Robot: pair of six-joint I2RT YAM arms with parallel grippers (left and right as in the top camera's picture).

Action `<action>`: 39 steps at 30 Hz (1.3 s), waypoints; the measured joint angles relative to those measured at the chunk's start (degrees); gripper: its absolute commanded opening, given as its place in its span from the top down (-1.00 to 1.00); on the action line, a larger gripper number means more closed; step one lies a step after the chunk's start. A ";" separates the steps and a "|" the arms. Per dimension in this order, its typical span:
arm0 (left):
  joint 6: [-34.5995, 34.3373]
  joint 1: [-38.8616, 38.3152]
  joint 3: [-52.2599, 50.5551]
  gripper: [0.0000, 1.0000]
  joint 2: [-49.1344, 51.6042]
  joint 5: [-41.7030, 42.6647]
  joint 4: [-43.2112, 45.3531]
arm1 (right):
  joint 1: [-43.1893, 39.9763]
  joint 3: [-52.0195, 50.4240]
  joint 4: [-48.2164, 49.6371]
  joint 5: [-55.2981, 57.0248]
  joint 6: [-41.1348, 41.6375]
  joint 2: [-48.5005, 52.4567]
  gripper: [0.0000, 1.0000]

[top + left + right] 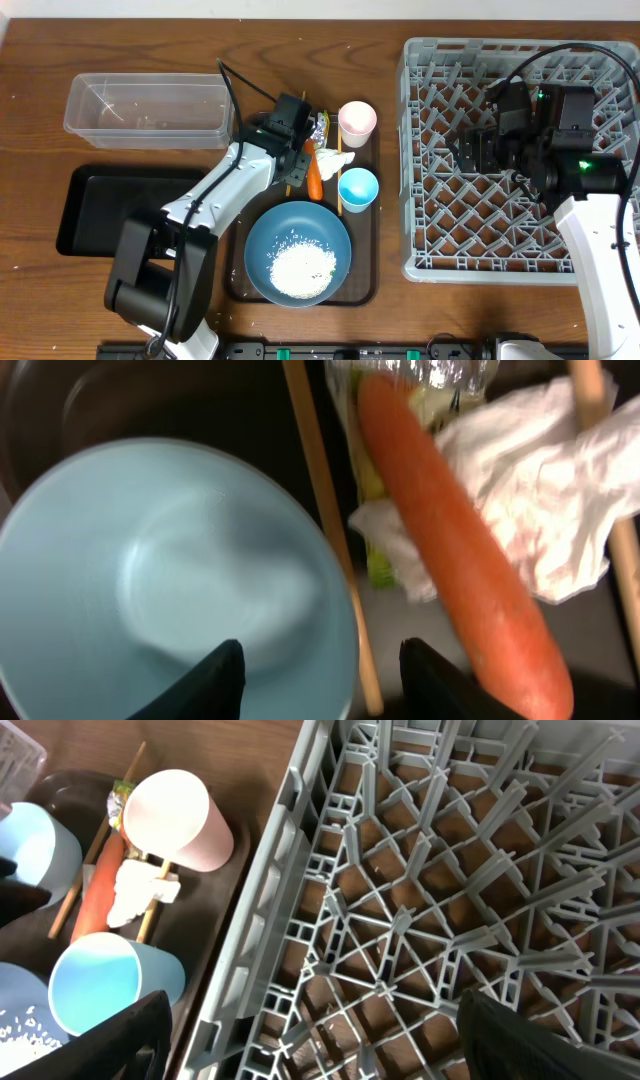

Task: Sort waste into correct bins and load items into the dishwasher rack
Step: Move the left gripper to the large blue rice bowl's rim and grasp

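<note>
The left end effector (pixel 322 682) hangs low over the dark brown serving tray (pixel 366 288), jaws partly apart and gripping nothing. The rim of the small light-blue bowl (pixel 170 590) and a thin wooden chopstick (pixel 325 530) lie between its tips, with the orange carrot (pixel 450 560) just right of them over a crumpled white tissue (pixel 545 490). The right end effector (pixel 320 1045) stands wide and empty above the large grey plastic dishwasher rack (pixel 430 60) at the right of the overhead frame. The large blue bowl (pixel 298 232) of white rice grains (pixel 298 268) sits at the tray's lower end, and the clear rectangular plastic tub (pixel 150 110) and shallow black tray (pixel 100 210) rest on the tabletop (pixel 40 60) at the left.
</note>
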 measured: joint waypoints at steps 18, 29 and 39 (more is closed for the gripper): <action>-1.14 -0.37 4.59 -0.05 -15.65 0.24 -12.15 | 0.00 0.00 -0.68 -0.15 0.94 0.00 -0.91; -1.31 -9.49 4.59 -0.21 -15.47 0.28 -15.34 | 0.00 0.00 -4.35 -0.17 0.94 0.00 -0.95; -1.33 -11.98 4.50 -0.20 -9.99 1.66 -15.93 | 0.00 0.00 -4.59 -0.17 0.94 0.00 -0.95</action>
